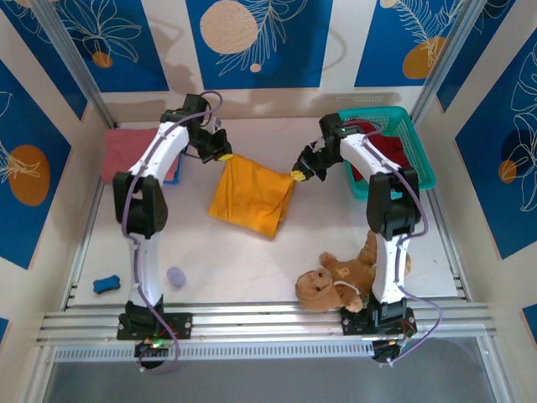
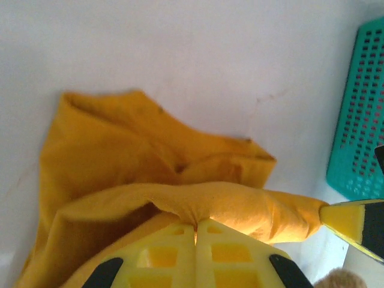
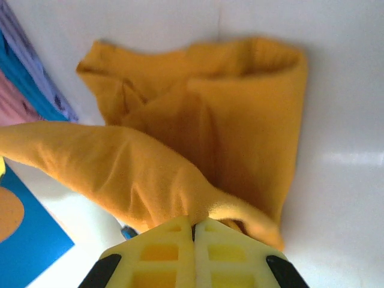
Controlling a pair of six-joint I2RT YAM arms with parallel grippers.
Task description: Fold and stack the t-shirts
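From above, the left claw and right claw each pinch one far corner of the orange shirt. It hangs between them, its near part lying mid-table. A pink shirt lies at the far left, a red shirt sits in the basket at the far right, and the teddy lies by the right arm's base. At the left wrist, the left claw is closed tight on a fold of the orange shirt. The held edge stretches across to the right claw's finger, with the basket beyond. At the right wrist, the right claw is likewise clamped on the cloth's edge, the orange shirt lying doubled beneath it. This looks like mid-fold on the orange shirt, with the near edge lifted and already carried over toward the far edge. The next move calls for both claws to let go so the edges meet.
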